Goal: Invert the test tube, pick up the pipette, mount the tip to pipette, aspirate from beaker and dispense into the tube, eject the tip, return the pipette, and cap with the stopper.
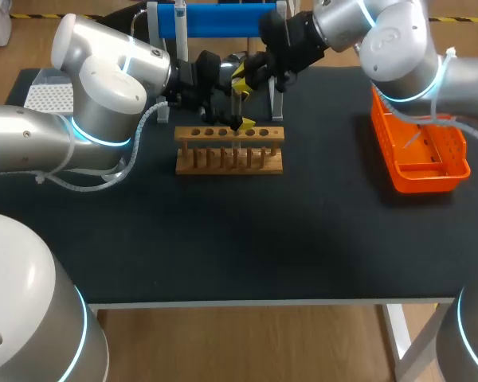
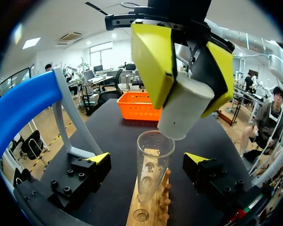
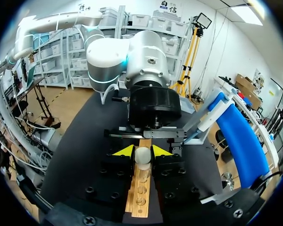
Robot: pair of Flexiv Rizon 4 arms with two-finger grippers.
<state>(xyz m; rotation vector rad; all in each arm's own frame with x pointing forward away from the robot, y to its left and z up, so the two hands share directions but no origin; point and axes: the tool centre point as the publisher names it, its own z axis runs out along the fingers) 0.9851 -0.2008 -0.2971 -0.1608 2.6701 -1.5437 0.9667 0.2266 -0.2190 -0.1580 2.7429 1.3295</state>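
Observation:
A clear test tube (image 2: 153, 165) stands upright in the wooden rack (image 1: 229, 151), with its mouth open upward. My left gripper (image 2: 148, 160) is open, one yellow tip on either side of the tube and clear of the glass. My right gripper (image 3: 142, 150) is shut on the white stopper (image 3: 142, 157). In the left wrist view that stopper (image 2: 185, 110) hangs tilted just above the tube's rim, pinched by the right gripper's yellow fingers (image 2: 153, 56). In the head view both grippers meet over the rack's middle, where the right gripper (image 1: 240, 83) comes down from the back.
An orange basket (image 1: 421, 151) lies at the right of the black table. A blue holder on a stand (image 1: 223, 20) rises behind the rack. A white tip box (image 1: 48, 95) sits at the far left, behind my left arm.

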